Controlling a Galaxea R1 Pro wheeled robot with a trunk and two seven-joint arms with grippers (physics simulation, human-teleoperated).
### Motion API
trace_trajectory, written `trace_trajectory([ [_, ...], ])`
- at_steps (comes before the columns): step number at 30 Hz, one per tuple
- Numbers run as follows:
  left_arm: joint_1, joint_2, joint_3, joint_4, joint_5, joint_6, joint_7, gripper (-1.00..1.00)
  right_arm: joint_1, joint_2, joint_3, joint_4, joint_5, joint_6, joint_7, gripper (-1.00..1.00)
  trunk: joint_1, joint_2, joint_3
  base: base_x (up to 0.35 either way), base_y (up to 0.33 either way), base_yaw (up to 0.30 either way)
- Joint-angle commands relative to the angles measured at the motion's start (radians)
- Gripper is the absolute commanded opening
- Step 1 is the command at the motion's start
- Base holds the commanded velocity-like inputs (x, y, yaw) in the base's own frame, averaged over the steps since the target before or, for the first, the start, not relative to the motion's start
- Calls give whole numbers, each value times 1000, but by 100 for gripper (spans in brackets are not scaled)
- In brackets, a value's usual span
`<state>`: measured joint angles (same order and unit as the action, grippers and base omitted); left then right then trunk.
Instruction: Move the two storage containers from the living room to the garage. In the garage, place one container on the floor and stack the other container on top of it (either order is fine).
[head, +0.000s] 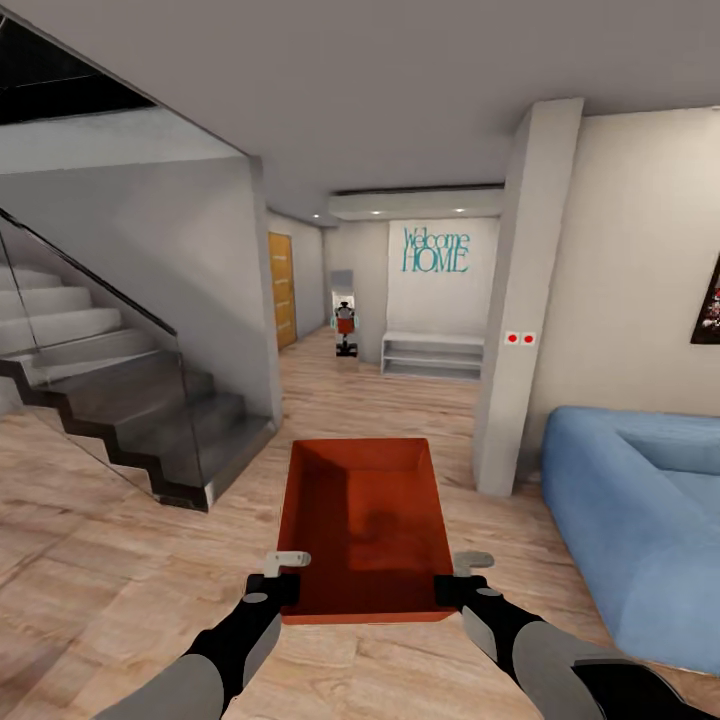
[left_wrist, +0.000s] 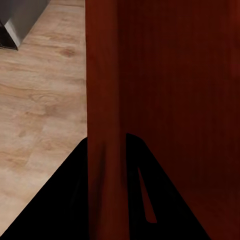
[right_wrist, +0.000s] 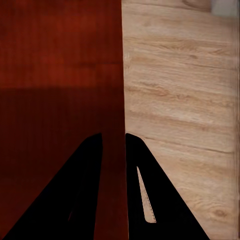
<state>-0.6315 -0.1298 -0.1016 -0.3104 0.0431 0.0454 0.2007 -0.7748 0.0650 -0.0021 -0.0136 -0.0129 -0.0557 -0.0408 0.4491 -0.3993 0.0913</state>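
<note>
One orange-red storage container (head: 365, 525) hangs in front of me above the light wood plank floor of the living room, open side up and with nothing in it. My left gripper (head: 278, 588) is shut on its near left wall, and my right gripper (head: 456, 590) is shut on its near right wall. In the left wrist view the red wall (left_wrist: 102, 125) runs between the two dark fingers. The right wrist view shows the thin wall edge (right_wrist: 114, 100) pinched the same way, with plank floor beside it.
A dark staircase with a glass railing (head: 130, 400) rises at the left. A white pillar (head: 525, 300) and a blue sofa (head: 640, 510) stand at the right. A hallway (head: 340, 370) leads ahead past an orange-wood door (head: 282, 290) to a white bench (head: 432, 355).
</note>
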Motion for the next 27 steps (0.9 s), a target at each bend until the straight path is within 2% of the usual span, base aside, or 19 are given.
trace_trajectory([
  [1,-1,0,13,-6,-17,1,63,-100,0,1,-29,4,-2,-3,7,-100,1,-1,0,321,0,-284],
  [10,-1,0,13,-6,-17,1,64,-100,0,0,-29,4,-2,-4,7,-100,1,-1,0,224,0,-261],
  [21,-1,-1,13,-5,-17,1,65,-100,0,-1,-29,4,-2,-4,7,-100,1,-1,0,16,0,-28],
  [27,-1,0,13,-4,-17,2,65,-100,0,0,-29,4,-2,-4,7,-100,1,-1,0,218,0,0],
])
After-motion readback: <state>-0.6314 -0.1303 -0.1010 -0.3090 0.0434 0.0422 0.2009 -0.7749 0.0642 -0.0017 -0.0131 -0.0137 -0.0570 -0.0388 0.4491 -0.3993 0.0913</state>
